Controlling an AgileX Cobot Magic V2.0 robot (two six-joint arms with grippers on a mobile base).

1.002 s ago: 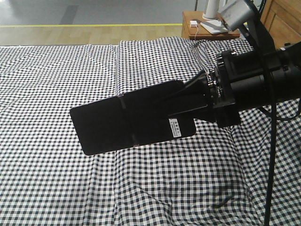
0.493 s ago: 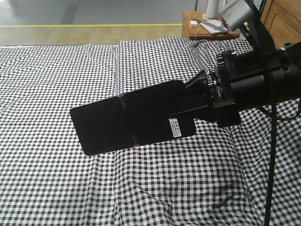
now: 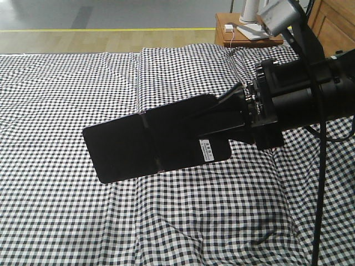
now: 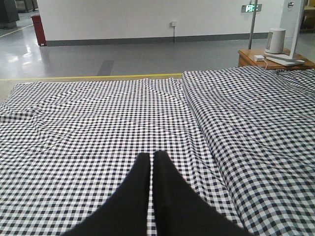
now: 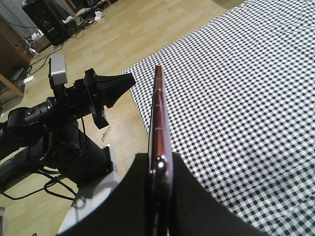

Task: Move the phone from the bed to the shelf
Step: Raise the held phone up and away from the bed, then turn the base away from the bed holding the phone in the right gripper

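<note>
The phone, a thin glossy black slab with a middle crease and a white sticker, hangs flat and slightly tilted above the checked bed. My right gripper is shut on its sticker end. In the right wrist view the phone appears edge-on with a pinkish rim, clamped between the right gripper fingers. My left gripper is shut and holds nothing, held up at the bed's edge. It also shows in the right wrist view as the left gripper off the bed's edge. The shelf is at the upper left of the right wrist view.
A small brown nightstand with a white lamp base and a small white box stands beyond the bed's far right corner. Brown wooden furniture is at the far right. The robot base and cables stand on the wood floor beside the bed.
</note>
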